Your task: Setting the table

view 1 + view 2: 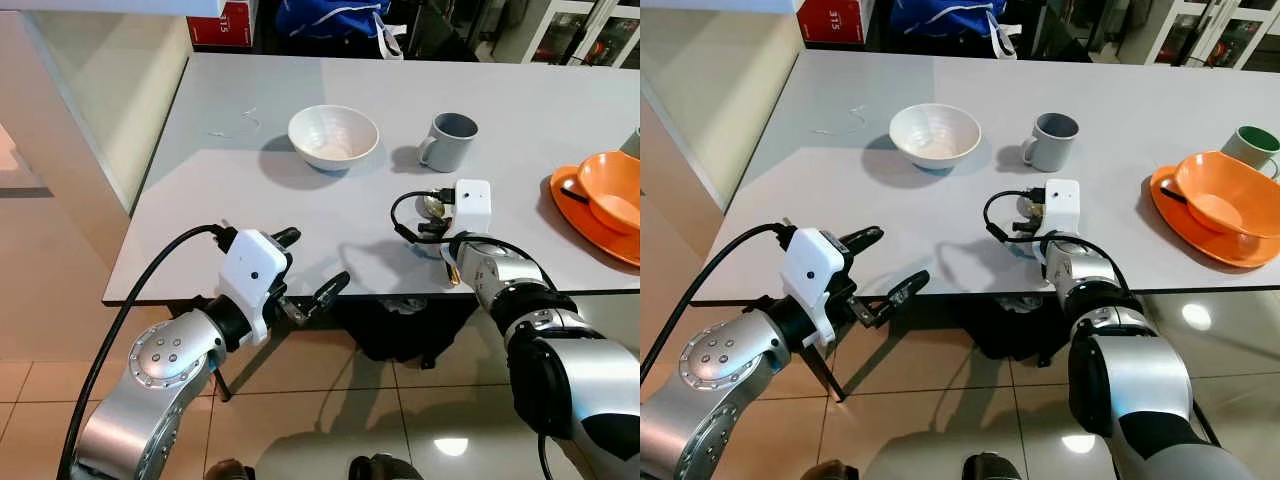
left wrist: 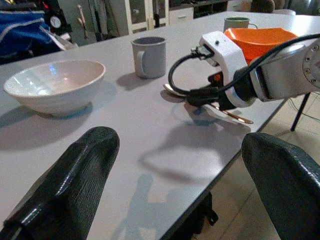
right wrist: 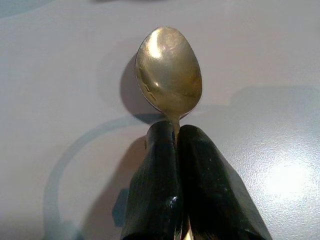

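My right gripper [image 3: 175, 137] is shut on the handle of a metal spoon [image 3: 168, 70], whose bowl rests just above the grey table [image 1: 300, 200] near its front edge. The spoon's handle end [image 2: 235, 116] pokes out behind the fingers in the left wrist view. A white bowl [image 1: 333, 135] and a grey mug [image 1: 447, 140] stand farther back, mid-table. My left gripper [image 1: 310, 270] hangs open at the table's front edge, left of the right hand, holding nothing; its black fingers [image 2: 75, 185] frame the left wrist view.
An orange bowl on an orange plate [image 1: 1215, 205] with a dark utensil sits at the right edge, a green-rimmed cup [image 1: 1252, 148] behind it. A blue bag [image 1: 330, 18] lies beyond the table. Tiled floor [image 1: 330, 430] is below me.
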`<state>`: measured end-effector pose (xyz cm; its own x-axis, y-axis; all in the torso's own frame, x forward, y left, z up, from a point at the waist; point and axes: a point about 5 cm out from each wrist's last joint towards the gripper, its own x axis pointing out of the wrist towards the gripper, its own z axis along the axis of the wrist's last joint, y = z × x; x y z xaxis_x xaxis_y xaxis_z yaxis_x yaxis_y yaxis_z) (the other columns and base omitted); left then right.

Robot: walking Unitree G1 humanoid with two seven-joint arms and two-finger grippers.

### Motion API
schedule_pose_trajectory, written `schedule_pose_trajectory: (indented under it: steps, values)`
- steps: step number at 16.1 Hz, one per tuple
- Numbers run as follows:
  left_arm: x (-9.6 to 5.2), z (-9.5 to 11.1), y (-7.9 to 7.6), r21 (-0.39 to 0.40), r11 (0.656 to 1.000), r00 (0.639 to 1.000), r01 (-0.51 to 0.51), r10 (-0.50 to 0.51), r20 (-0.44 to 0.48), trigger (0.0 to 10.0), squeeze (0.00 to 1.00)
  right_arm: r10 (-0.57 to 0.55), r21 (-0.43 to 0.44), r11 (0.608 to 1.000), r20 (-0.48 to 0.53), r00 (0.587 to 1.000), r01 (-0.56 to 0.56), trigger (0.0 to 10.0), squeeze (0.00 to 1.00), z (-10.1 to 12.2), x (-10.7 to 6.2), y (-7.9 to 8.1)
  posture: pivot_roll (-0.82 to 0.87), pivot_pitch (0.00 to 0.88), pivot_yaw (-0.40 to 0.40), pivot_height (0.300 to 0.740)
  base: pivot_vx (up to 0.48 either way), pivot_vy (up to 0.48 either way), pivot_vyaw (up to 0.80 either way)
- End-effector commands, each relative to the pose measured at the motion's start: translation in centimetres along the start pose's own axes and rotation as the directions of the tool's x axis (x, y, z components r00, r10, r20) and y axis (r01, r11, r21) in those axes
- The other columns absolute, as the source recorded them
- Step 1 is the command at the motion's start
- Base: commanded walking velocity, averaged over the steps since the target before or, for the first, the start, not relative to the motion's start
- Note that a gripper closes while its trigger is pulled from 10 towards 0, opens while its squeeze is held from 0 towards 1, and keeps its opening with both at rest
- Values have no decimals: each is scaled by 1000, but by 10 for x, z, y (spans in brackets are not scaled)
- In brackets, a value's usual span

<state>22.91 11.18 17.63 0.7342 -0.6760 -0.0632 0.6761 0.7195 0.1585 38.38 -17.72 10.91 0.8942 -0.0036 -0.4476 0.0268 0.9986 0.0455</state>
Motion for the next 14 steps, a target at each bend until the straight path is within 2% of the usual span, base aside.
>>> schedule_pose_trajectory:
  steps: [1, 2, 3, 4, 9, 11, 12, 13, 14]
  values:
    - [-2, 2, -6, -5, 999, 999, 42, -42, -1, 10000, 0, -4, 2, 1000, 9, 1000, 4, 10000, 0, 5, 0, 2, 52, 126, -53, 740, 0, 0, 0]
    - [-2, 2, -8, -8, 999, 999, 46, -46, -3, 10000, 0, -7, 2, 1000, 9, 1000, 7, 10000, 227, 5, 0, 2, 53, 126, -54, 740, 0, 0, 0]
    - [-3, 2, -9, -11, 999, 999, 47, -47, -5, 10000, 0, -9, 4, 1000, 10, 1000, 9, 10000, 969, 5, 0, 2, 54, 126, -53, 740, 0, 0, 0]
    - [-4, 2, -9, -12, 999, 999, 44, -44, -10, 10000, 0, -8, 6, 1000, 9, 1000, 7, 10000, 1000, 4, 1, 4, 55, 125, -55, 740, 0, 0, 0]
    - [-3, 2, -1, 1, 1000, 1000, 18, -18, -17, 10000, 0, -7, 14, 1000, 17, 1000, 7, 10000, 1000, 3, 1, 5, 55, 100, -51, 740, 0, 0, 0]
    - [-2, 3, 1, 19, 1000, 1000, -4, 4, -5, 10000, 0, -17, -9, 1000, 40, 999, 17, 10000, 1000, 6, 1, 4, 54, 94, -50, 740, 0, 0, 0]
    - [0, 3, 6, 63, 996, 997, -69, 70, -13, 10000, 0, -21, -34, 999, 115, 993, 25, 10000, 0, 20, 0, 3, 55, 78, -56, 740, 0, 0, 0]
    - [0, 5, 13, 68, 987, 989, -145, 145, 5, 10000, 0, 3, -34, 999, 253, 967, 5, 10000, 0, 42, -5, 4, 54, 69, -59, 740, 0, 0, 0]
    - [-2, 2, 22, 54, 969, 970, -241, 242, -6, 10000, 0, 21, -24, 1000, 417, 909, -12, 10000, 0, 62, -17, 5, 48, 65, -56, 740, 0, 480, 0]
